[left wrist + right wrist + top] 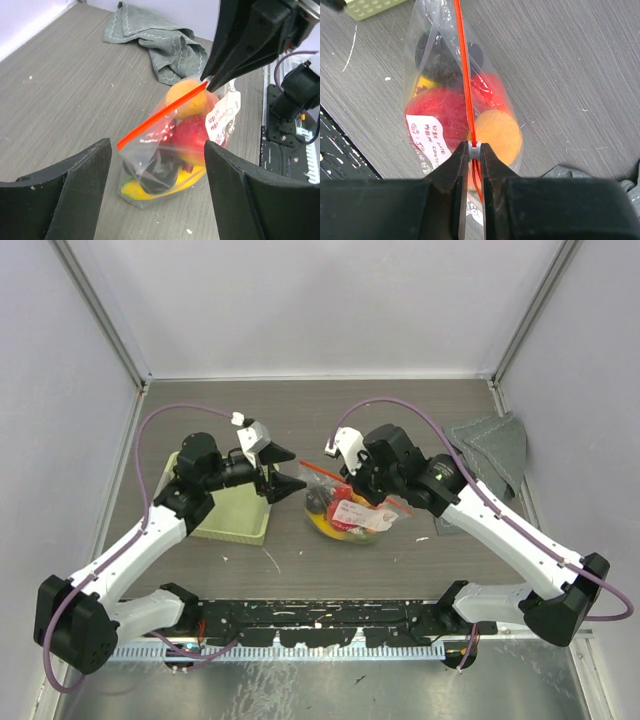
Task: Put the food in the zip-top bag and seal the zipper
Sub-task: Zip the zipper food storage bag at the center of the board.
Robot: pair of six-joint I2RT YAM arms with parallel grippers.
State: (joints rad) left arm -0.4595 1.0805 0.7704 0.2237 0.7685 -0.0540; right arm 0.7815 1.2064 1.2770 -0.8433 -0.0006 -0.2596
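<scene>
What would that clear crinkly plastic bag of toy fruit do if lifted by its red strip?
Probably sag: the clear crinkly plastic bag looks thin, so it would hang floppy below the red-orange strip that the right end effector pinches. The round orange toy fruit and the red toy fruit would likely slump downward.

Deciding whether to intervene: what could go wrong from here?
Only the right gripper pinches the zip-top bag, near the middle of its zipper; the left gripper stands open, off it, so the bag may tip. Whether the zipper is fully sealed cannot be told; toy fruit could spill.
</scene>
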